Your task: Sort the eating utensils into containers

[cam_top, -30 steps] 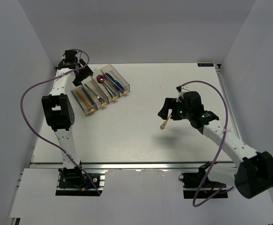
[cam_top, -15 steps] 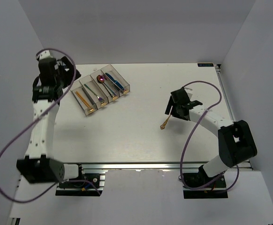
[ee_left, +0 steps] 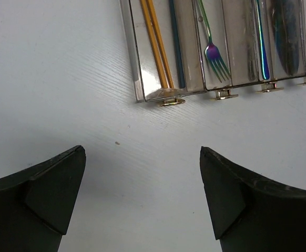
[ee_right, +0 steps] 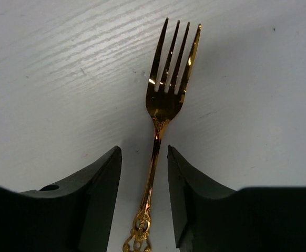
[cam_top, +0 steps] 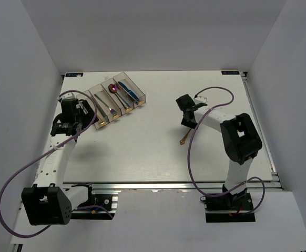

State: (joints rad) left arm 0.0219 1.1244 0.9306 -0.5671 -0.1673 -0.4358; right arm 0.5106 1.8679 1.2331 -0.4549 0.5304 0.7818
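Nearly done, by the look of it: most of the eating utensils already lie in the clear plastic containers [ee_left: 133,63], among them orange chopsticks [ee_left: 155,42], an iridescent fork [ee_left: 213,50] and a blue knife [ee_left: 287,42]. Only the gold fork [ee_right: 166,100] lies out on the white wood-grain table [ee_right: 63,63], well apart from them. Your right gripper [ee_right: 143,152] stands narrowed astride its ornate, mirror-bright handle, not yet pinching, while your left gripper [ee_left: 142,152] gapes wide and empty.

The left tool [ee_left: 142,157] gapes wide, pointing down; the right tool [ee_right: 144,153], also downward, has fingers [ee_right: 90,199] set narrow, seemingly apart.
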